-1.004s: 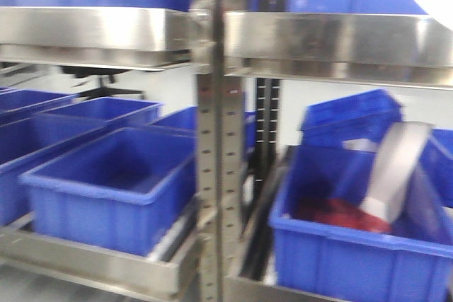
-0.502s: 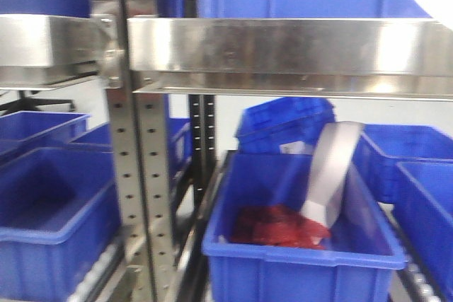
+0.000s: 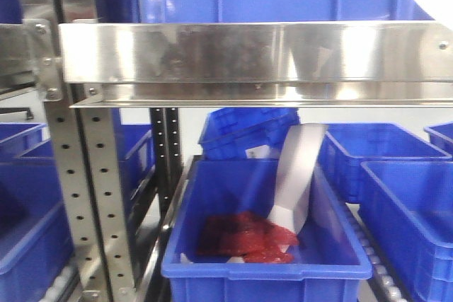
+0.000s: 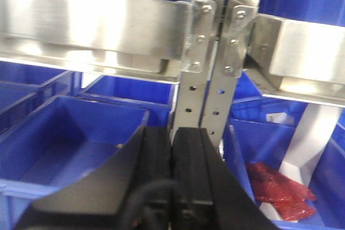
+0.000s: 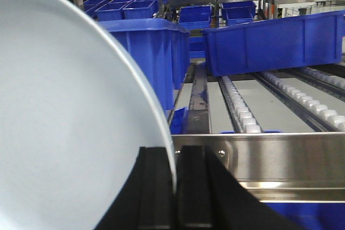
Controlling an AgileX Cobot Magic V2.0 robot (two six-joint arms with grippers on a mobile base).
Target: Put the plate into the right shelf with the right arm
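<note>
1. One plate: round, shallow, white with a faint blue tint, smooth and glossy, low raised rim.
2. Two grippers, black.
   - Right gripper: fingers closed tight on the plate's rim. Plate standing on edge, spreading up and to the left of the fingers in the wrist view.
   - Left gripper: fingers pressed together, nothing between them.
3. One shelf: broad, flat rails of polished steel, with a perforated grey upright. Plate held just in front of the upper rail, seen at the top right corner of the front view.
4. Bins: blue plastic, rectangular, many cut off at the edges, exact count not possible. Nearest bin holding red packets and one pale curved strip, leaning.
5. Roller tracks: several rows of small white rollers behind the rail.
</note>
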